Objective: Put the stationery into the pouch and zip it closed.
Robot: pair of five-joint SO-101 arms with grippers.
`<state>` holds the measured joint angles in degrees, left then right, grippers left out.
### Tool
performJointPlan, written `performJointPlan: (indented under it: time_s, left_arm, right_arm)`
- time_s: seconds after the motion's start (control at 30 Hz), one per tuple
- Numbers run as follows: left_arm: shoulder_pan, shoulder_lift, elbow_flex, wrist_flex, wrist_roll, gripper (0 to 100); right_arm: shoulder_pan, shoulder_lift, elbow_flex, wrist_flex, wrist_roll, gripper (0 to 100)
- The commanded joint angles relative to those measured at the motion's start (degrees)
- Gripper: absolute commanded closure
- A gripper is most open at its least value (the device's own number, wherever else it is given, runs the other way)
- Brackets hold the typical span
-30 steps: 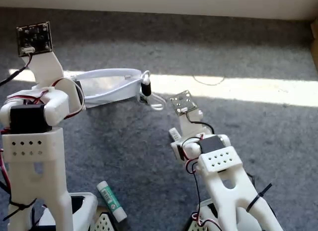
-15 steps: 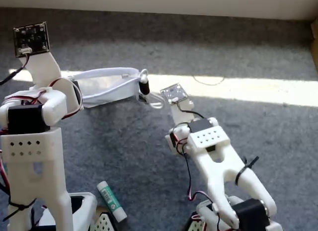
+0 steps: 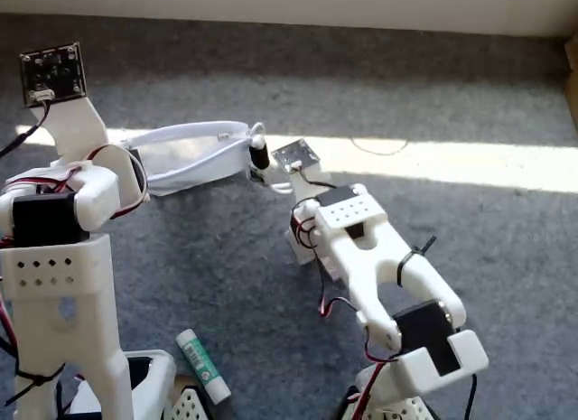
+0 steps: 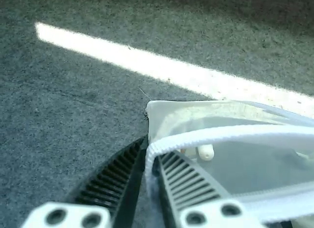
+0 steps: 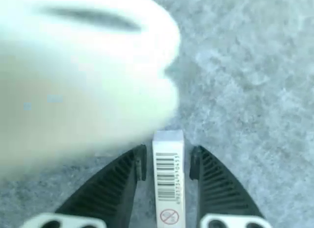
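Pinching pouch rim, left fingers, right fingers part open around barcoded stick

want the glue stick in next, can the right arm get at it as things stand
Probably not yet. The right gripper is part open around a white barcoded item beside the pouch, so it has no free grip. The glue stick itself lies uncovered, with nothing on top of it.

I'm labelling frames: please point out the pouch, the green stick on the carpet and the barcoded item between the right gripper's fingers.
pouch (image 3: 194,160), high view, its clear side.
green stick (image 3: 203,364), high view, its green middle.
barcoded item (image 5: 168,176), right wrist view, its barcode.
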<state>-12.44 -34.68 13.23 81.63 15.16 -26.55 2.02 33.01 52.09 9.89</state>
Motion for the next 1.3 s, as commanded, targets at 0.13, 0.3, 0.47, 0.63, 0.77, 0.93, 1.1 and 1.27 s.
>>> performJointPlan:
  time_s: [0.13, 0.3, 0.47, 0.63, 0.77, 0.93, 1.1, 1.27]
  left_arm:
    - [-0.7, 0.2, 0.4, -0.4, -0.5, 99]
    - [-0.7, 0.2, 0.4, -0.4, -0.5, 99]
    - [-0.7, 0.2, 0.4, -0.4, -0.5, 99]
    - [-0.7, 0.2, 0.4, -0.1, -0.5, 99]
    - [-0.7, 0.2, 0.4, 0.0, -0.5, 99]
    - [-0.7, 0.2, 0.4, -0.1, -0.5, 99]
    - [-0.7, 0.2, 0.4, -0.2, -0.5, 99]
    - [-0.7, 0.2, 0.4, -0.2, -0.5, 99]
  right_arm:
    - [0.0, 2.5, -3.8, 0.0, -0.3, 86.5]
    - [0.2, 2.6, -3.8, 0.0, -0.2, 97.1]
    - [0.4, 1.0, -3.4, 0.0, -0.2, 99.3]
    - [0.4, -3.6, -3.1, 0.3, -0.2, 99.3]
    - [0.4, -8.1, 0.6, 0.1, -0.2, 99.3]
    - [0.4, -15.6, 4.4, 0.1, -0.2, 99.3]
    - [0.3, -23.0, 7.1, 0.1, -0.2, 99.3]
    - [0.3, -29.2, 8.7, 0.1, -0.2, 99.3]
